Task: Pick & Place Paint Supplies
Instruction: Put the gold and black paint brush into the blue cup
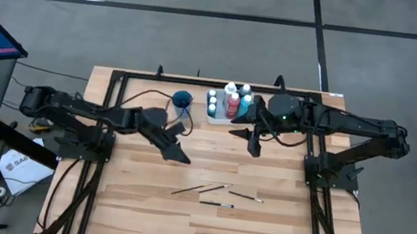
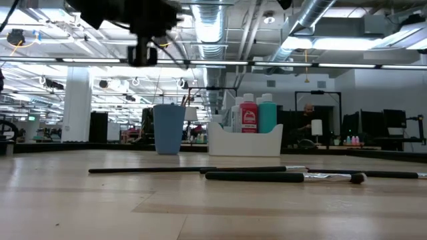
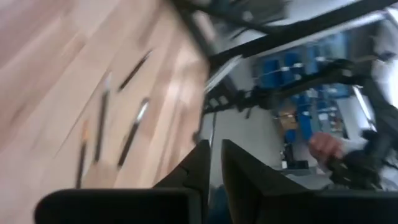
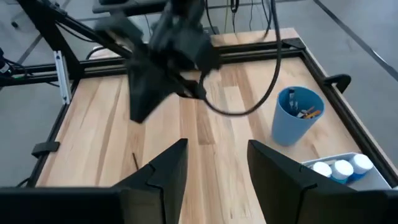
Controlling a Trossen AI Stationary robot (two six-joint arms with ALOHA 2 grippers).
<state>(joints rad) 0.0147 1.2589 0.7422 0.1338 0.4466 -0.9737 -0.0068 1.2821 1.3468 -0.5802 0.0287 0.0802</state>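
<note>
Hovering over the left-centre of the table, my left gripper pointed towards the near edge and a little to the right. It was nearly clenched, and I could see nothing held in it.

The loose paintbrushes lay beyond its tip, nearer the front edge and off to the right, flat on the bare wood. Their long axes ran roughly across the table from left to right, each slightly tilted. The leftmost brush was the one closest to this gripper, so I judged the left arm the better placed for it. I would have to turn the wrist to close across the handle, not along it. Two of the brushes sat almost end to end, and another lay just beside them, so nudging a neighbour was the risk.

Nothing stood between the left gripper and the brushes. The blue cup stood behind it near the far edge, with a few things already inside. Just right of the cup stood the white tray, holding the white-capped paint bottles upright.

My right gripper hung just in front of that tray, released and holding nothing. The rightmost brush lay straight ahead of it towards the front edge
</note>
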